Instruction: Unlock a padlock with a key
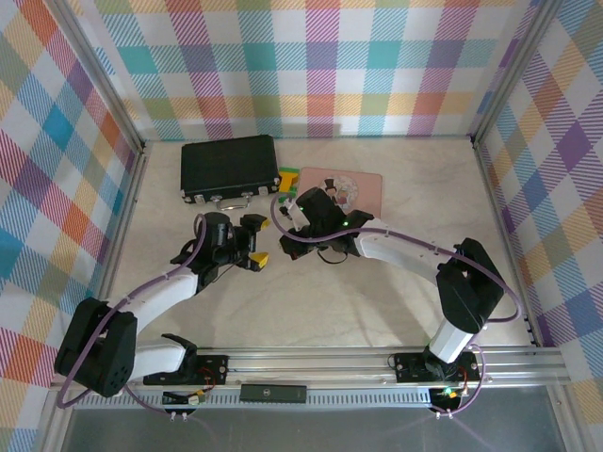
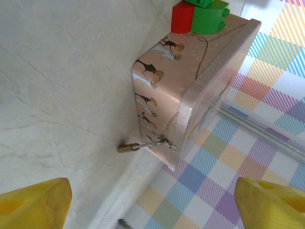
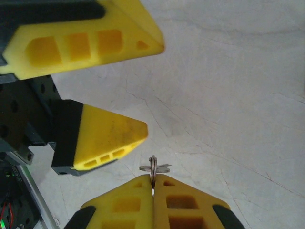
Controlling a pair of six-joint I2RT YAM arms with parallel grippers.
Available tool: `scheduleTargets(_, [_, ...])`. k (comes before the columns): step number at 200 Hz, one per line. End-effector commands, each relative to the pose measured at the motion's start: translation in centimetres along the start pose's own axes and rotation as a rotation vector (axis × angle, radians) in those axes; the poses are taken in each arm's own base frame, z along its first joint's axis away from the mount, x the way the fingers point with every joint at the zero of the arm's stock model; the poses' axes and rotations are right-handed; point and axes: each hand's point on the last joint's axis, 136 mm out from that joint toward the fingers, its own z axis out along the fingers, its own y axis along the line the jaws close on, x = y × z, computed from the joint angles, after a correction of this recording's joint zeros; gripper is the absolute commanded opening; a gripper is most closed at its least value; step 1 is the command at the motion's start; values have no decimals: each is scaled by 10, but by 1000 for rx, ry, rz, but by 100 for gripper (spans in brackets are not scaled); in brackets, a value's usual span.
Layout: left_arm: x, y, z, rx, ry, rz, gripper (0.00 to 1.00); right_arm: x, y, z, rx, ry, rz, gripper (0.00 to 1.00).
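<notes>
Marbled tabletop, walled in plaid, carries a pink tin (image 2: 190,81) with toy blocks (image 2: 200,14) next to it. The padlock (image 2: 128,148) hangs on the tin's hasp by its thin shackle, its brass body sticking out from the tin's side. The left gripper (image 2: 152,205) faces it with fingers spread wide, likely to close on the key, while the right gripper (image 3: 153,188) nearby has its fingers pressed together on the key (image 3: 153,168), pinched at the tips, probably so it can reach the keyhole.
</notes>
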Motion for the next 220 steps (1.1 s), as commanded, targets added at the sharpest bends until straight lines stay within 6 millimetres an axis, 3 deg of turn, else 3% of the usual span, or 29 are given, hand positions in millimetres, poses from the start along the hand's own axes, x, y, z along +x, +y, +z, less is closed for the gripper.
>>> scheduleTargets(1, [14,-22,5,49,40,-106,86,-15,17,-7,-78,-61,-41,0])
scheduleTargets(82, [35,-26,19,59,104,-146,78,-19,27,-9,-134,-84,-46,0])
scheduleTargets(125, [32,-29,16,79,82,-155,66,-15,24,-13,-121,-93,-37,0])
scheduleTargets(187, [27,-22,15,69,55,-158,57,-15,23,-20,-116,-115,-30,0])
scheduleTargets(220, [27,-24,14,79,53,-151,46,-14,24,-17,-122,-110,-26,0])
